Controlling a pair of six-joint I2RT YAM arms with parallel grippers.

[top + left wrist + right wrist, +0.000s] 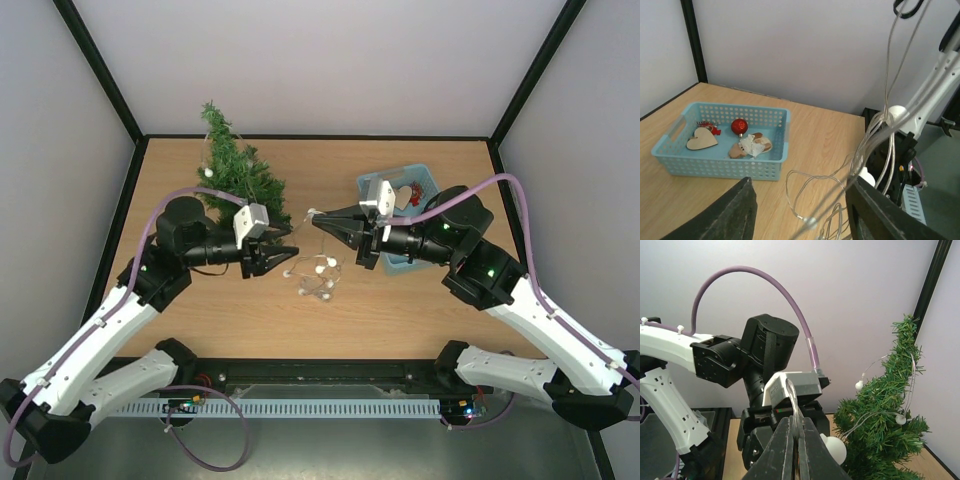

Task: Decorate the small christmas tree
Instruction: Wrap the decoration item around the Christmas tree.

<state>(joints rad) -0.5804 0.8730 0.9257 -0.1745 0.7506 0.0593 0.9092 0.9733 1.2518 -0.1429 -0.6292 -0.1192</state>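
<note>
Two hands face each other over the table (420, 310): right hand (317, 222) clamped on a fairy-light string (320, 268), left hand (289, 258) open, near the small christmas tree (238, 170).

Dark green tree (238, 172), perforated light-blue basket (720, 167)

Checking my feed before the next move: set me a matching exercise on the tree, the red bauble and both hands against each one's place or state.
Things:
1 small christmas tree
2 red bauble
3 right hand
4 left hand

Place or state:
a shut on the light string
b in the blue basket
c open
d back left, string partly draped on it

Pairs: 1-d, 2-b, 3-a, 4-c
</note>
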